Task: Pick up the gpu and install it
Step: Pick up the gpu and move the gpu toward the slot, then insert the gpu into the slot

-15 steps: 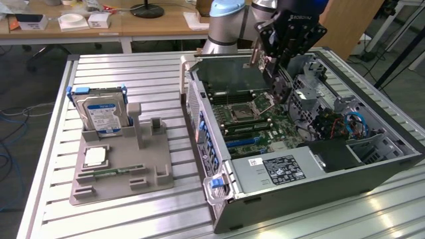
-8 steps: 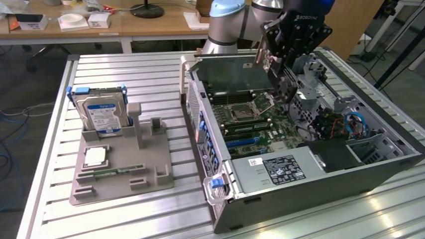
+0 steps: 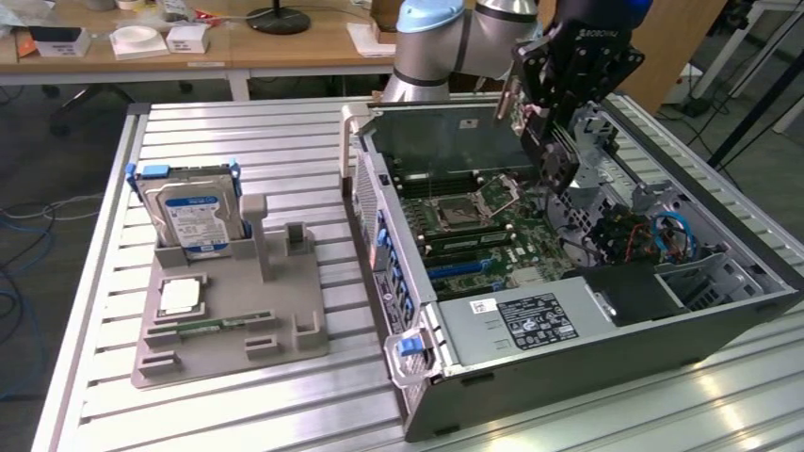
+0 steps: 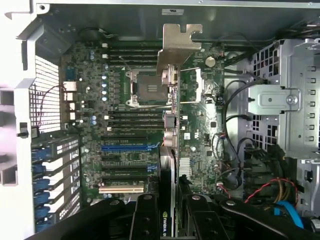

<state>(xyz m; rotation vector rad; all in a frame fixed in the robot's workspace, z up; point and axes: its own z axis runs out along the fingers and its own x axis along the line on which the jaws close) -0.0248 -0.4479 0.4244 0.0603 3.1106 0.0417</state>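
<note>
The work sat on a slatted metal table, with a cluttered wooden table behind it. The gpu was pinched in my jaws across its thin board, one of my fingers pressed to each flat face. In the wrist view it ran edge-on away from my gripper, with its pale metal bracket at the far end. I judged that was the reason for the grip: clamping the faces left the card's edges free to meet a slot.

In the exterior view the card hung beneath the gripper over the open computer case, and as far as I could tell it touched nothing inside. Beyond it lay the motherboard. The empty CPU socket sat just beside the card's line, and the expansion slots, a blue one among them, were nearer my fingers. The case lay on its side with its panel off, which I took to be what left the board reachable from above.

Well apart, toward the exterior view's left, a grey holder stood on the table. It had a hard drive upright in it and a green memory stick lying in a groove. One upright slot of the holder stood bare.
</note>
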